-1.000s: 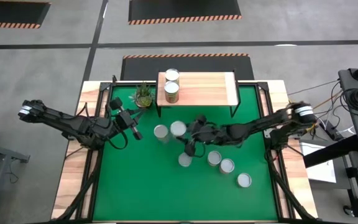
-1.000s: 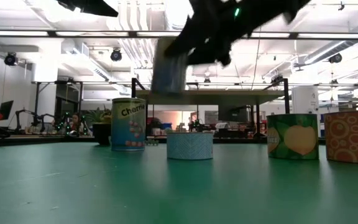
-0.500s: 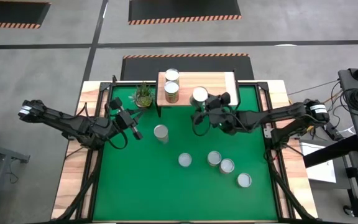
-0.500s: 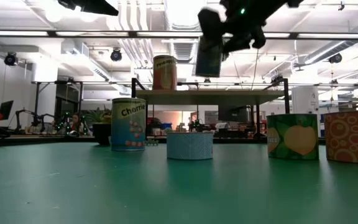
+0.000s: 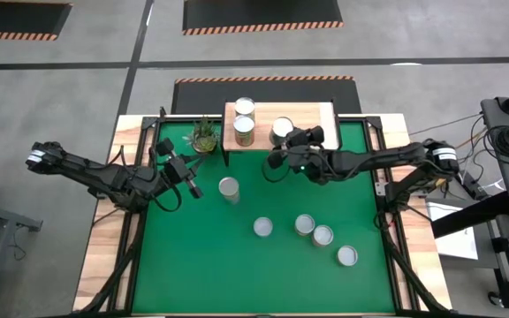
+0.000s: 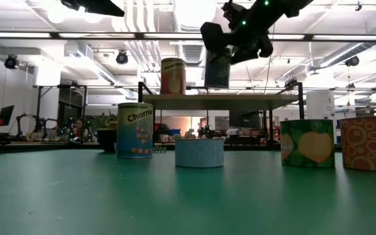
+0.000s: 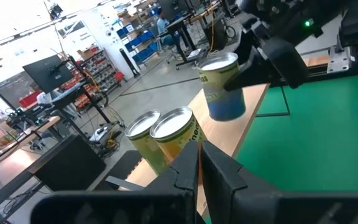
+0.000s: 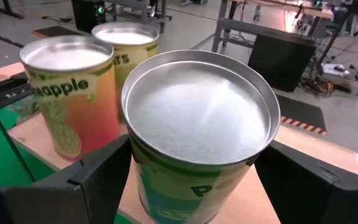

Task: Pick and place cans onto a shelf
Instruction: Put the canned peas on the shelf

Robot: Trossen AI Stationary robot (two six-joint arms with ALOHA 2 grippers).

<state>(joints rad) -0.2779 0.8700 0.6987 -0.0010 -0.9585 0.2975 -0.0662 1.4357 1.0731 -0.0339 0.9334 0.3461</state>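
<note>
The shelf (image 5: 312, 119) stands at the mat's far edge with two cans (image 5: 244, 131) (image 5: 245, 107) on its left end. My right gripper (image 5: 288, 141) holds a third can (image 5: 282, 130), green-labelled and silver-topped, over the board beside those two (image 8: 73, 93). In the low view this can (image 6: 217, 70) sits at the board's level. Whether its bottom rests on the board, I cannot tell. My left gripper (image 5: 191, 187) hangs shut and empty over the mat's left side. Several more cans (image 5: 229, 188) (image 5: 304, 224) stand on the mat. My right gripper has the can's upright side wall (image 8: 135, 168) between its two fingers (image 8: 86, 186), one on each side, below the rim. The fingers come nearly level from the table's right and near side. The can stays upright, top up.
A small potted plant (image 5: 204, 134) stands left of the shelf. The shelf's right half (image 5: 321, 128) is bare wood. Cans on the mat cluster at the near right (image 5: 347, 256) (image 5: 322, 236) (image 5: 262, 228). The green mat (image 5: 193, 265) covers the table between wooden side strips.
My right gripper has carried the can up from over the mat's middle and toward the far edge. It has tipped from pointing down to nearly level. In the last half second the can has sunk toward the shelf board beside the two cans there.
</note>
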